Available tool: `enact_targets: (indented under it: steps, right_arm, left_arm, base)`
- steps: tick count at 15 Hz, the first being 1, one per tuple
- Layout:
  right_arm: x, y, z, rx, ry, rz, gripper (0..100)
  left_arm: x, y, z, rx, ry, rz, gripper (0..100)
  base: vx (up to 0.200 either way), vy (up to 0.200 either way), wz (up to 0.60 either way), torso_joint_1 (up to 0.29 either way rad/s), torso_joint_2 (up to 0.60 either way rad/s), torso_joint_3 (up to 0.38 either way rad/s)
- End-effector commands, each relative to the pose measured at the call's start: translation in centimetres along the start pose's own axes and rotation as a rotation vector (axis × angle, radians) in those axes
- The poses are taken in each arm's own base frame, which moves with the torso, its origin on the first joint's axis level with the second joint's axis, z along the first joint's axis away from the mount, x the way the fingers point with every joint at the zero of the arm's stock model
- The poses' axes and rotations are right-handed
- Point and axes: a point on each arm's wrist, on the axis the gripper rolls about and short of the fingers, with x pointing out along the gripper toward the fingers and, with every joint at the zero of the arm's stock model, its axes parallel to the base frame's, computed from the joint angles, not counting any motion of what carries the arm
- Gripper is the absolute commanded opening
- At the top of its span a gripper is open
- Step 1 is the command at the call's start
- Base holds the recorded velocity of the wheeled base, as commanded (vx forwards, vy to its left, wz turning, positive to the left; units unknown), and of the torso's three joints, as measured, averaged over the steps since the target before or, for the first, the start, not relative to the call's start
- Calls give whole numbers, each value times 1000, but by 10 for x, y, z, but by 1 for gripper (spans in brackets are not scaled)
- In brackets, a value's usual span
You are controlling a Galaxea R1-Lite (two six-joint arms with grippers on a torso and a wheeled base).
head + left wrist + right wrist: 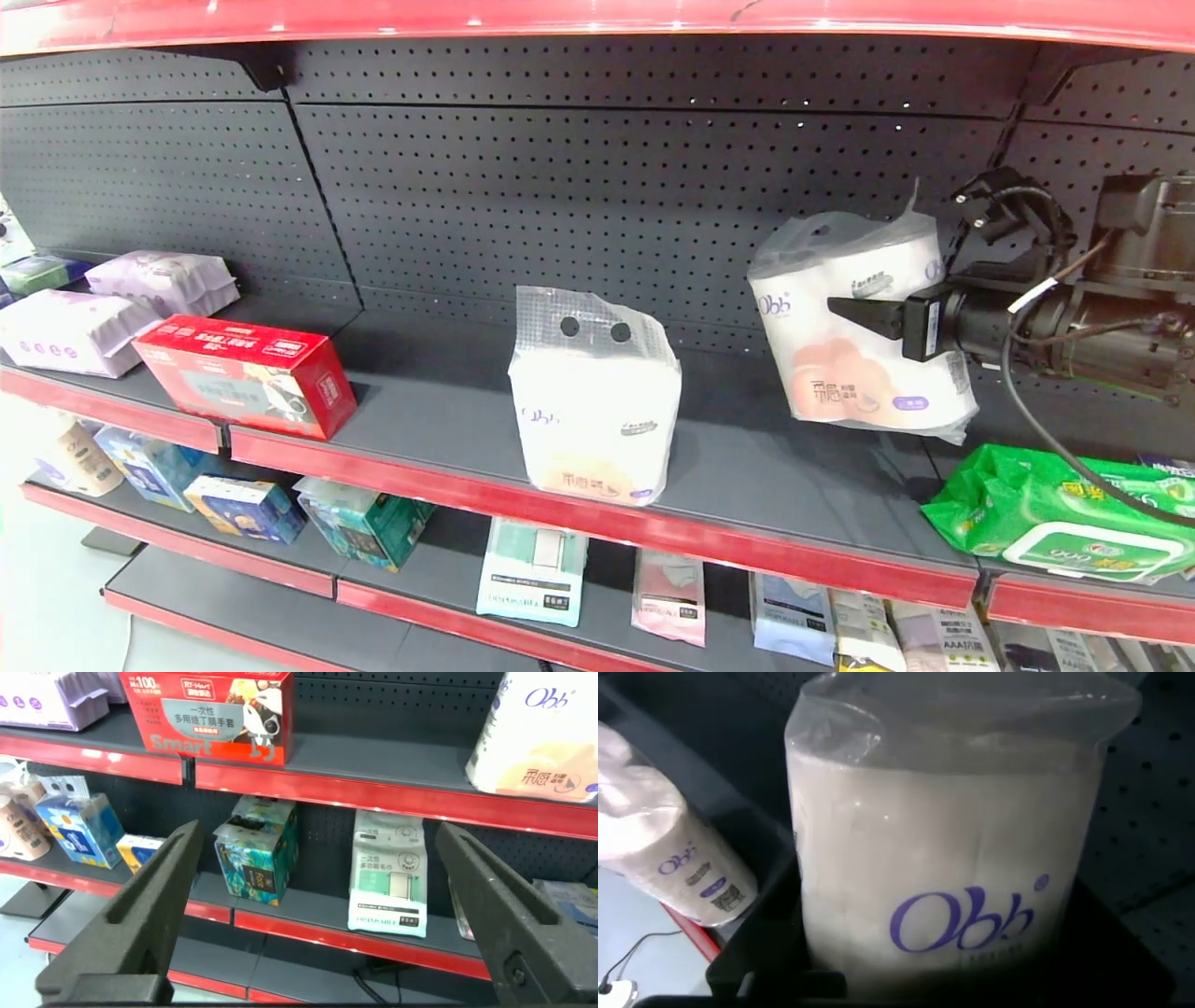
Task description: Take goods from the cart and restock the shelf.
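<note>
a store shelf (747, 485) with a black pegboard back and red edge strips. the right gripper (854, 313) has its jaws clamped on a toilet roll pack (859, 373), which sits between them, tilted, above the shelf board. a second pack (595, 411) stands on the board beyond the jaw tips. the left gripper (318, 835) is spread wide with nothing between its jaws; a red box (220, 714) sits up ahead of them.

Head camera looks down at the shelf (448, 411); both wrist cameras, nearer, share its standing tissue pack (595, 401).
</note>
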Motion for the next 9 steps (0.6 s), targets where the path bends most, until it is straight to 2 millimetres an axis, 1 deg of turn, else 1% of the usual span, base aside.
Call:
enact_targets:
  steps: [1, 4, 7, 8, 9]
  right_arm:
    - [13, -3, -5, 5, 22, 4, 0]
    - [34, -6, -6, 7, 25, 8, 0]
    - [52, 3, -1, 0, 0, 95, 0]
    - [56, 4, -1, -1, 1, 110, 0]
    - [66, 5, -3, 3, 3, 140, 0]
  left_arm:
    - [0, 0, 0, 0, 1, 0, 100]
    - [0, 0, 0, 0, 1, 0, 100]
    - [0, 0, 0, 0, 1, 1, 100]
    - [0, 0, 0, 0, 1, 0, 100]
    - [0, 0, 0, 0, 1, 0, 100]
  base:
    - [0, 0, 0, 0, 0, 0]
    - [0, 0, 0, 0, 0, 0]
    - [0, 0, 0, 0, 0, 0]
    - [0, 0, 0, 0, 0, 0]
    - [0, 0, 0, 0, 0, 0]
